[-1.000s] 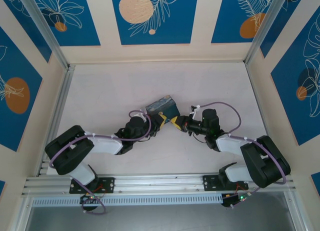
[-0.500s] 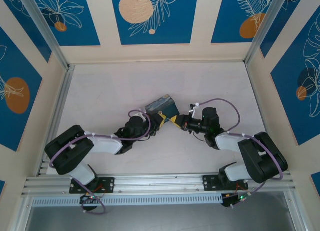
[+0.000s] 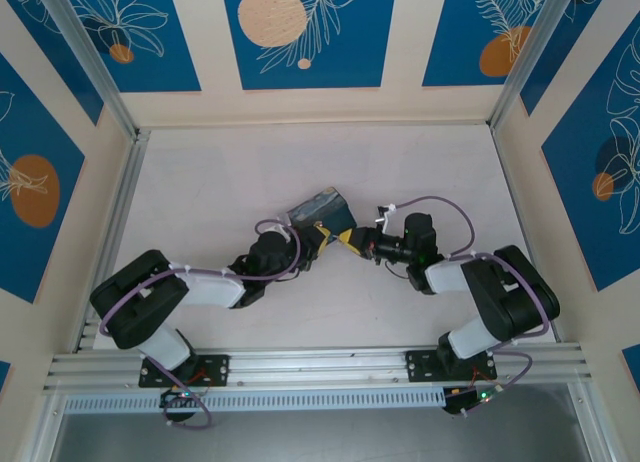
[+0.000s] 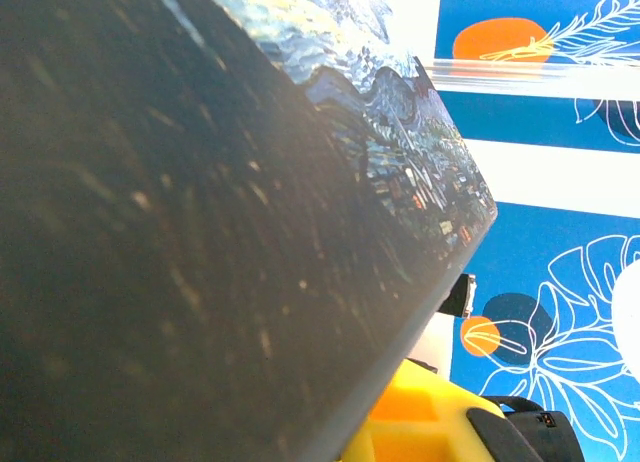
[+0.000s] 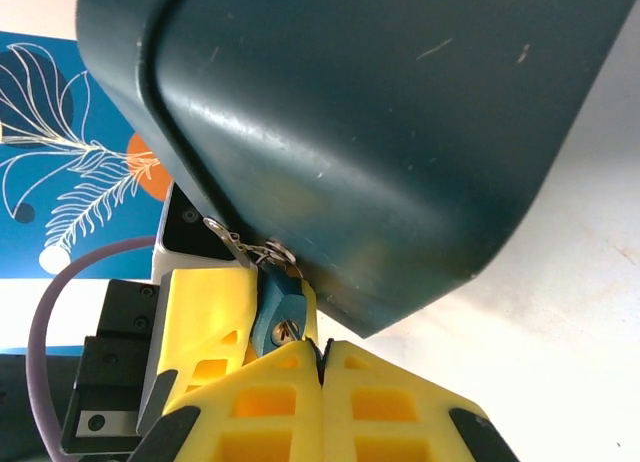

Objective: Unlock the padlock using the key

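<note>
In the right wrist view the small bluish padlock (image 5: 275, 300) hangs from the hasp on a dark box (image 5: 380, 132), its keyhole facing the camera. It is clamped between the yellow fingers (image 5: 205, 307) of my left gripper (image 3: 322, 238), which is shut on it. My right gripper (image 5: 322, 356) is shut, its tips right at the keyhole. A thin sliver of the key (image 5: 293, 334) runs from those tips into the keyhole. In the top view both grippers meet at the near corner of the painted box (image 3: 322, 208), with my right gripper (image 3: 349, 239) coming from the right.
The box's dark side and starry lid (image 4: 380, 132) sit very close to the left wrist camera. A yellow finger (image 4: 425, 427) shows under the box's edge. The white table (image 3: 220, 182) is walled by blue patterned panels, with a metal rail (image 3: 320, 367) along the near edge.
The right arm's elbow link has swung inward and up, and its wrist has shifted slightly left. Both grippers stay closed at the padlock. The left gripper and the box have shifted slightly left.
</note>
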You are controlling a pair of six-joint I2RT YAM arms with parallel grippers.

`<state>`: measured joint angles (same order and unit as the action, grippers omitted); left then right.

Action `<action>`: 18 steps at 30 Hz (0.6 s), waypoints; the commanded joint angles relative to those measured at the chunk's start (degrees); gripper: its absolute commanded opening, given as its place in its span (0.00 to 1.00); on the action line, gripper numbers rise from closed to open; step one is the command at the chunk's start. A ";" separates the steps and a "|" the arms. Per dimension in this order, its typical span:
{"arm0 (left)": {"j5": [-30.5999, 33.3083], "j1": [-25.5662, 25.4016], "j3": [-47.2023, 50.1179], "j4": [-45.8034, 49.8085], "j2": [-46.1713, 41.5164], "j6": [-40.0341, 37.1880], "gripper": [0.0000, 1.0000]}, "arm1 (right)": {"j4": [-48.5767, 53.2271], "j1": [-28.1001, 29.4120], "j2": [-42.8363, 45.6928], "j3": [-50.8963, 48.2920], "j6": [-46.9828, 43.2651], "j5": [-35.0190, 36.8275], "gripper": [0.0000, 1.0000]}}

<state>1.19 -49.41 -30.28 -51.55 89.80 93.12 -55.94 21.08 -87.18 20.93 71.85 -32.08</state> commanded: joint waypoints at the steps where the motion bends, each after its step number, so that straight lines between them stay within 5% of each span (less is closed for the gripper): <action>1: -5.93 -1.40 -0.39 -6.88 0.46 -0.07 0.00 | -4.95 0.72 -1.71 3.40 1.80 -4.02 0.00; 18: -3.52 -1.49 -1.79 -7.76 -0.03 6.68 0.00 | -2.59 -1.04 -3.68 8.23 3.62 -8.81 0.00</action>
<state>4.21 -49.23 -30.11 -55.05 90.21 99.57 -56.10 19.31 -90.11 26.09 74.04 -37.34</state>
